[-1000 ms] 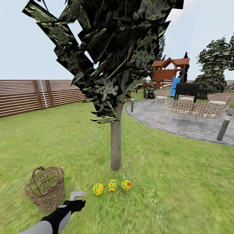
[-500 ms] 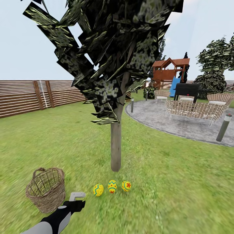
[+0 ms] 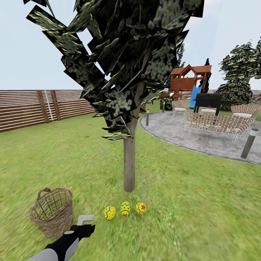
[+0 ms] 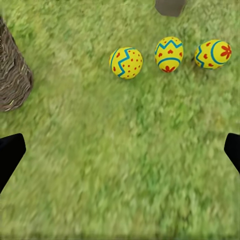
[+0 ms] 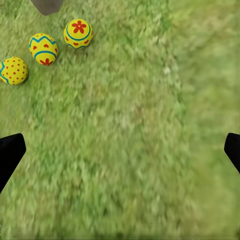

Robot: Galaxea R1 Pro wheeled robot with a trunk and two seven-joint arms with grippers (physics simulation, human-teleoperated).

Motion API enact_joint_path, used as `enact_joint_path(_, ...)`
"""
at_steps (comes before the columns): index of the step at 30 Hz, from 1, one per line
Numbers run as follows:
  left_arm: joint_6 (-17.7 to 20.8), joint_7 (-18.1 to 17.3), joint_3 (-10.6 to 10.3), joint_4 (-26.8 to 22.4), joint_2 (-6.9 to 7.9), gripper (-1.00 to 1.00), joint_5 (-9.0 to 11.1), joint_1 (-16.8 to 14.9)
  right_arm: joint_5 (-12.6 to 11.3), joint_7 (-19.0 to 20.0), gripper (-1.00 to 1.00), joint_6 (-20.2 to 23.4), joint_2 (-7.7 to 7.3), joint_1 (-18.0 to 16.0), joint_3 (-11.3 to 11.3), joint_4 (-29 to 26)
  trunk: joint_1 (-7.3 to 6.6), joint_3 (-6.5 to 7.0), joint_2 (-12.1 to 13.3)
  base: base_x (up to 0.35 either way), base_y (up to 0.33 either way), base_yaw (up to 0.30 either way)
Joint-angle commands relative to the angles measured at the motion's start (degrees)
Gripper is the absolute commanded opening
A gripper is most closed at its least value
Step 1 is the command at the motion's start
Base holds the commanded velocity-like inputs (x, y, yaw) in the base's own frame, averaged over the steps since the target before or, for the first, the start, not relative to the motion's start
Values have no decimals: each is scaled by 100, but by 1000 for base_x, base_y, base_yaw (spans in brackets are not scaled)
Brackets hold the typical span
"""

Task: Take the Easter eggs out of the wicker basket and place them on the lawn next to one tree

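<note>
Here, low in the centre of the head view, three eggs lie in a short row on the lawn [image 3: 203, 203]: a dotted egg [image 3: 109, 212] on the left, a zigzag egg [image 3: 125, 208] in the middle and a flower egg [image 3: 141, 208] on the right, each apart from its neighbour and just below the foot of the tree [image 3: 129, 163], whose pale trunk rises up the middle of the frame into a dark crown. The basket [image 3: 52, 211] stands upright at lower left, apart from the eggs; nothing bright shows through its weave. My left gripper [image 3: 85, 222] hangs between the basket and the dotted egg, at the bottom edge of the frame, its jaws spread and holding nothing. In the left wrist view both dark fingertips [image 4: 10, 155] sit wide apart at the frame's sides over bare grass, the three eggs across the top and the basket's wall at the left edge. My right gripper [image 5: 120, 152] is likewise released, its fingertips [image 5: 11, 150] wide apart over grass, the eggs at upper left. At right in the head view lie the grey patio [image 3: 174, 130], woven seats [image 3: 217, 121] and a playset [image 3: 189, 81]; a slat fence [image 3: 36, 107] runs at left.
</note>
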Motion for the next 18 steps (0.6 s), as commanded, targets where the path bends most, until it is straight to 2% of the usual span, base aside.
enact_joint_path(1,-10,-2,-32,3,3,100,43,-3,-60,35,100,49,2,-3,-18,-5,-22,11,36,0,0,0)
enact_joint_path(18,-21,13,-34,5,3,100,43,1,-60,35,100,48,11,-3,-19,32,-395,316,718,0,0,0)
